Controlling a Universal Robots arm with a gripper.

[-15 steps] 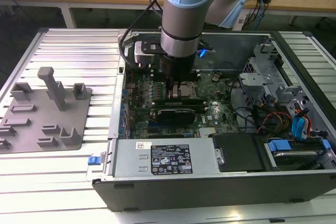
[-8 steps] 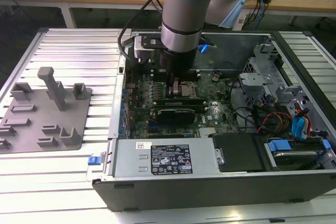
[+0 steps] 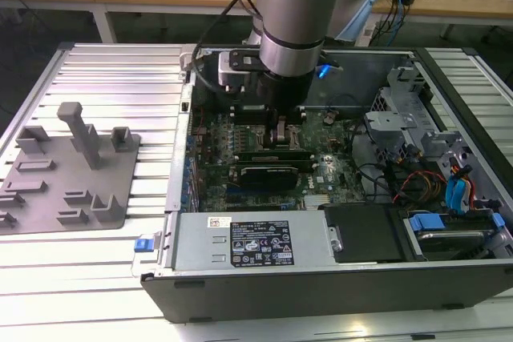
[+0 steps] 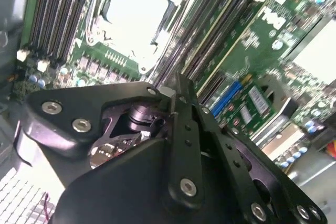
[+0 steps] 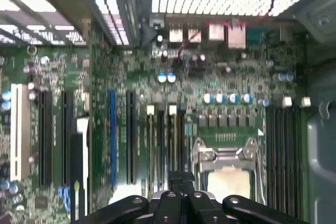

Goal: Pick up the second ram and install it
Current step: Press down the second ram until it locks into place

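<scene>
Arm: we see it descending from the upper centre of the exterior view, its grey and pale blue wrist pointing straight down into the open computer case, which lies on its side on the ribbed metal worktop.

Hand: we place it low over the motherboard, just beside the processor socket, in the middle of the exterior view. In the second wrist view its black linkage fills the lower half of the frame and the fingers appear drawn together into a narrow tip; in the first wrist view the same black parts sit at the bottom centre. We cannot tell whether anything is pinched between the fingers, but they are fully closed.

Second ram: we note a long, narrow dark strip lying across the board directly beneath the hand in the exterior view, level with the memory slots; we cannot tell whether it is seated or merely touching the slot.

Memory slots: long dark channels running beside the socket in both wrist views.

Black expansion card: just below the strip, toward the lower centre of the frame.

Grey holder tray: at the left of the exterior view, well apart from the case, posts upright.
</scene>
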